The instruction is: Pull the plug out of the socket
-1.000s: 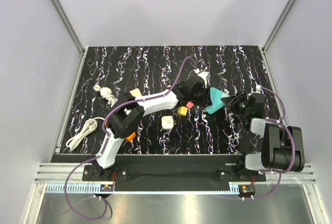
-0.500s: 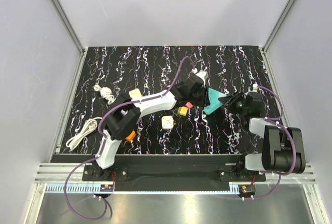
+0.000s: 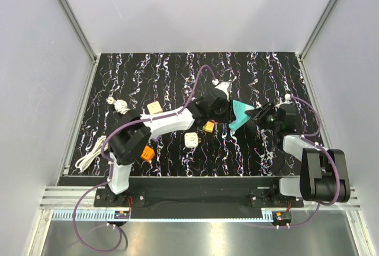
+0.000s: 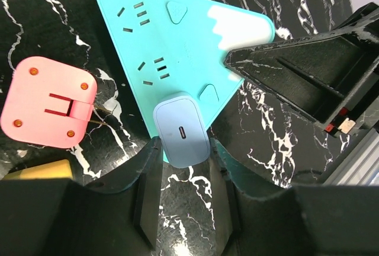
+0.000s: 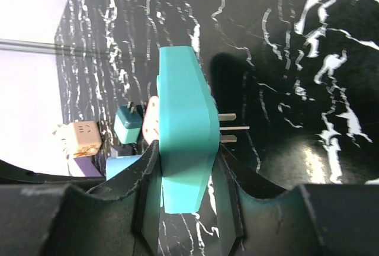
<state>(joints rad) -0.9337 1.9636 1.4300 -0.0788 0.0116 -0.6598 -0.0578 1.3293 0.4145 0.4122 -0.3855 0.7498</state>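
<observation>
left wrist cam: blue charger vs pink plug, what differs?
The blue charger sits plugged into the teal socket, held by the left gripper; the pink plug lies loose on the table. The blue charger's face shows one oval port; the pink plug's shows a red recess and four dots. Both are rounded squares.

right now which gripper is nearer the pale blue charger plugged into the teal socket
Left. The left gripper is closed around the pale blue charger, a finger on each side. The right gripper clamps the teal socket at another corner, apart from the charger.
</observation>
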